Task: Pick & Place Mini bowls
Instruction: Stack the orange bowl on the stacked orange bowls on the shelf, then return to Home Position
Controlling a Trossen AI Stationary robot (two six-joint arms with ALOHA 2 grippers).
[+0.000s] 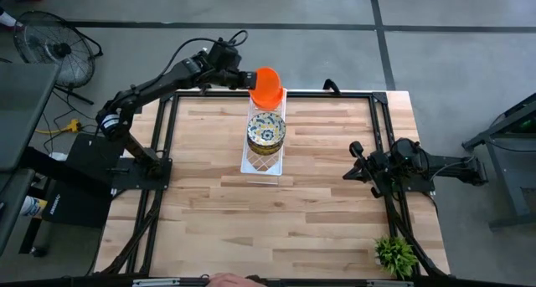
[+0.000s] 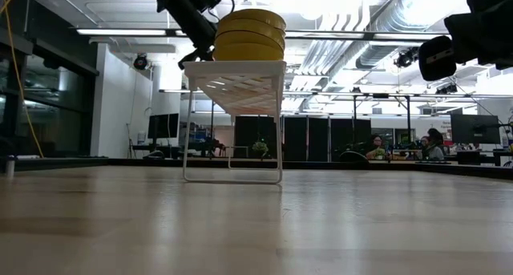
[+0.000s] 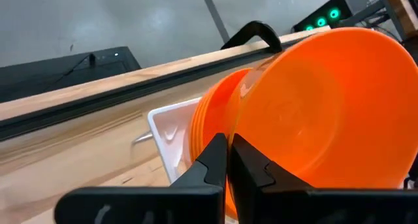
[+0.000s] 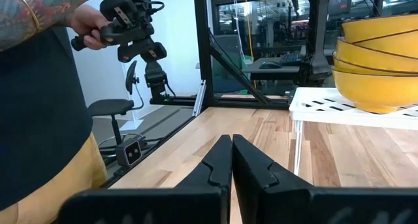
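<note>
Bowls sit stacked on the white lattice tray (image 1: 251, 165) at upper centre; left gripper (image 3: 227, 160) pinches one orange bowl (image 1: 266, 86), tilted; right gripper (image 4: 231, 160) waits closed, empty.

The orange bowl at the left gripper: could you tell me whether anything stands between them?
Nothing visible does. The left gripper, fingers shut, is already at the rim of the tilted orange bowl, above the orange stack on the white tray.
</note>
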